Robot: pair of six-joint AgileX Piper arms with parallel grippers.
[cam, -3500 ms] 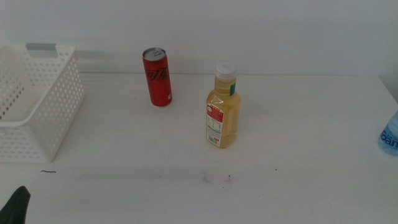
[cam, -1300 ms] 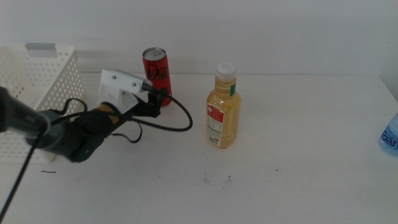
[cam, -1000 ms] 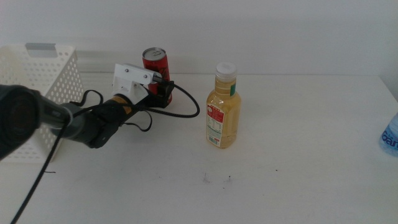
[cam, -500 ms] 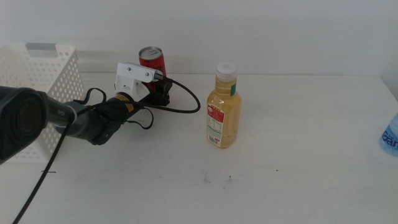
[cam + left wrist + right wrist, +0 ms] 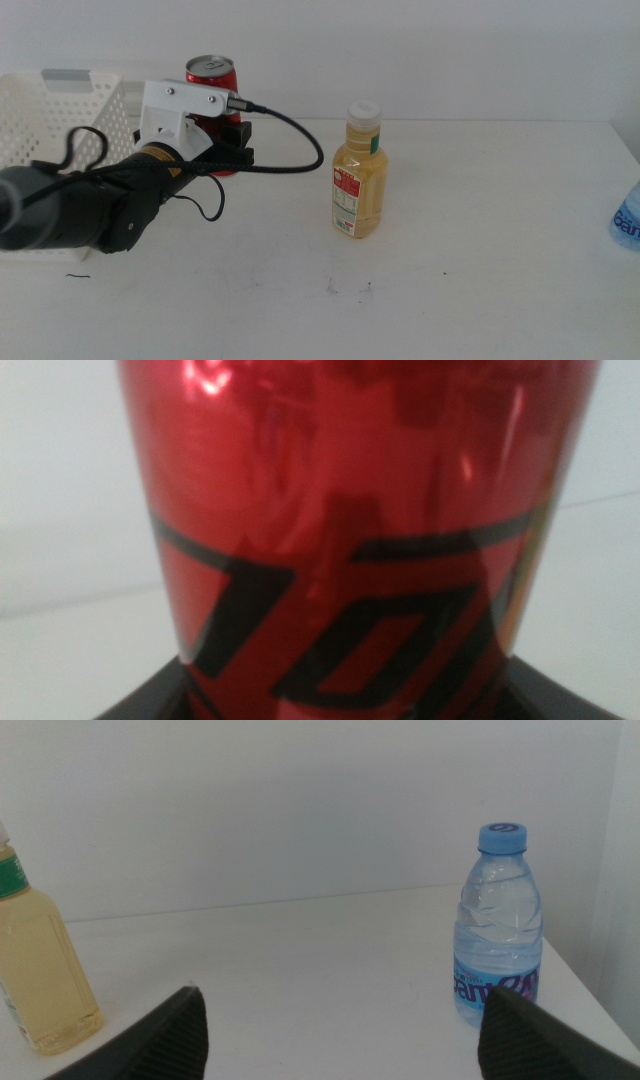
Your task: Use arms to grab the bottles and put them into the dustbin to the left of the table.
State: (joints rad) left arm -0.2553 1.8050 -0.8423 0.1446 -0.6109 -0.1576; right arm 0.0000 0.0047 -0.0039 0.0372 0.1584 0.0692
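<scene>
One wrist cam fills with red can point(image 5: 340, 530), left gripper point(image 5: 228, 150) clamped on it by bin point(image 5: 60, 165); right gripper point(image 5: 340, 1020) open, water bottle point(image 5: 498, 925) near table edge.

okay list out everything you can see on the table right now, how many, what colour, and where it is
soda can: one, red, far left of the table, lifted between the left end effector's jaws
juice bottle: one, yellow with white cap, upright mid-table
water bottle: one, clear with blue cap, upright at the right edge
dustbin: one, white, perforated, at the left
table: one, white
left end effector: one, black, shut on the can beside the dustbin
right end effector: one, black, open, waiting, facing the water bottle
</scene>
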